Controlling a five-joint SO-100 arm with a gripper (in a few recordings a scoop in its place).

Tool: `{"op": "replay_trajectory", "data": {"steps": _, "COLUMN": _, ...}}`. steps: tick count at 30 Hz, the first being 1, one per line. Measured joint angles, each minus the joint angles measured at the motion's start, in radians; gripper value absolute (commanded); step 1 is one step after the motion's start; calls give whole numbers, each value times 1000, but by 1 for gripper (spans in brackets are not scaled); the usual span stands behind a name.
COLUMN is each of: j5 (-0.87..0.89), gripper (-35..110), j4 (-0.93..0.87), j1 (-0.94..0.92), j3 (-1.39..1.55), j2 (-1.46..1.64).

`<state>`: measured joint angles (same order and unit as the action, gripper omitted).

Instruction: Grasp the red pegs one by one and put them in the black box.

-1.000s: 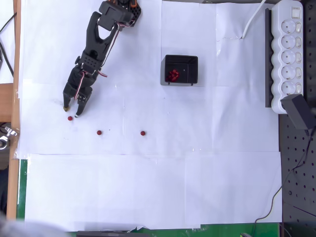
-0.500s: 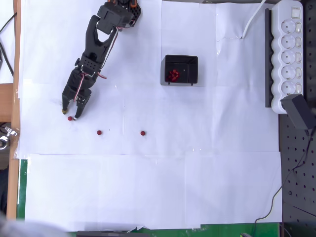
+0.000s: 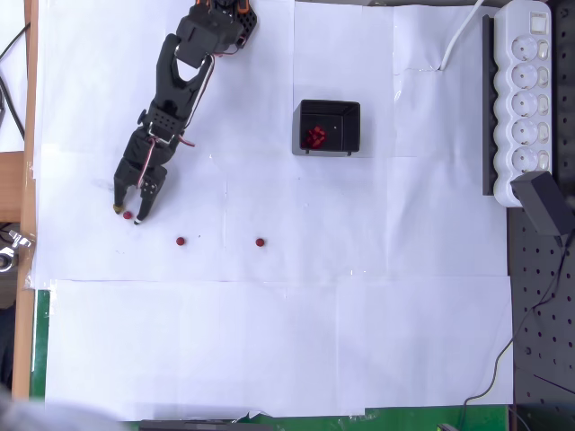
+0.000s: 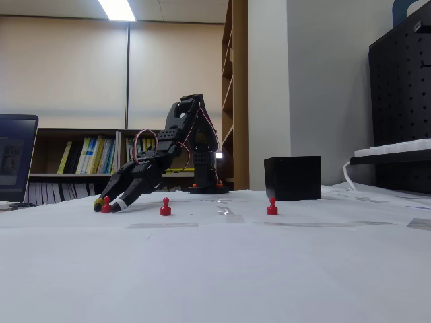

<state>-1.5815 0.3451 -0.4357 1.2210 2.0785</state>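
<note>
The black arm is reaching down and to the left across the white paper (image 3: pixel 269 341) in the overhead view, and its gripper (image 3: pixel 128 215) is now sitting lower than it did a second ago, so that the leftmost red peg (image 3: pixel 128 215), which lay just beyond the fingertips then, is lying between them. The fingers (image 3: pixel 141 215) are spread, one on each side of that peg, and whether either is touching it cannot be told from above. In the fixed view the gripper (image 4: pixel 108 204) is angled down to the paper with its tips at the surface, and the same peg (image 4: pixel 106 204) is standing upright between them (the near tip is pale, the far one yellowish). The two other loose pegs are resting where they were: the middle peg (image 3: pixel 181 241) (image 4: pixel 165 206) near the gripper, and the right peg (image 3: pixel 260 241) (image 4: pixel 272 206) farther along the same row, both upright and well apart from each other. The black box (image 3: pixel 329 127) (image 4: pixel 292 177) is standing unmoved beyond the row, well apart from the gripper, with a cluster of red pegs (image 3: pixel 314 136) lying on the left part of its floor. A white power strip (image 3: pixel 526 99) is lying along the right edge of the overhead view.
</note>
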Motion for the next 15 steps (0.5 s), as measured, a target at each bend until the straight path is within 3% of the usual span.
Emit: {"op": "replay_trajectory", "data": {"steps": 15, "j5": 9, "gripper": 8, "j4": 0, "j1": 9, "j3": 0, "j2": 6}}
